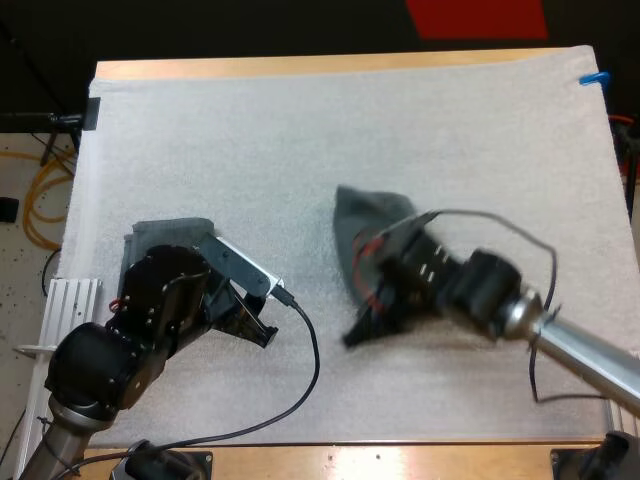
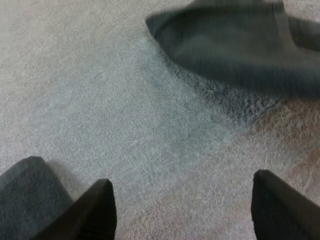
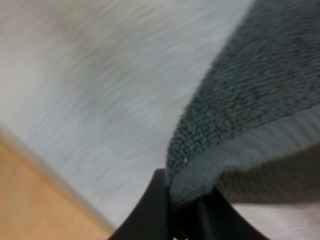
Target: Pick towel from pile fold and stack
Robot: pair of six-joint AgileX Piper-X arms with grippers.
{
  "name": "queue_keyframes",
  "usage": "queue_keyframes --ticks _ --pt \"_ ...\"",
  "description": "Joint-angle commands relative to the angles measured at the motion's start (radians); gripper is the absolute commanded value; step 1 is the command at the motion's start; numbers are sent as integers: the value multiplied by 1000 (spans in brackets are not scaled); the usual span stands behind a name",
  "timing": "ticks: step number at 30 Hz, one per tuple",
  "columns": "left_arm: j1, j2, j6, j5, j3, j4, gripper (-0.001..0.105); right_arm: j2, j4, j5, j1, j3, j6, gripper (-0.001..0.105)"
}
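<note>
Towel [image 3: 240,95] edge pinched by right fingers [image 3: 148,212].

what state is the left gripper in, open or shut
Open: in the left wrist view the left gripper has its fingers standing apart over bare white mat, gripping nothing.

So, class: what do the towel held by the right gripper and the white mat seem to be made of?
The towel: probably terry cotton, dark grey-green, matte; ribbed loops and a flat hem show. The mat: perhaps foam or fleece, white, matte, with a pebbly grain.
</note>
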Motion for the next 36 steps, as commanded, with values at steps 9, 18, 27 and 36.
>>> queue_keyframes --ticks 9,18,27,36 --pt "1 -3 7 -33 -2 1 57 -11 -71 33 151 -1 80 0" --pt "1 -3 7 -33 -2 1 57 -11 -63 1 151 -1 81 60" --pt "1 -3 7 -33 -2 1 57 -11 -28 116 61 -5 77 68" --pt "1 -3 7 16 -2 1 57 41 -24 10 -213 68 6 58"
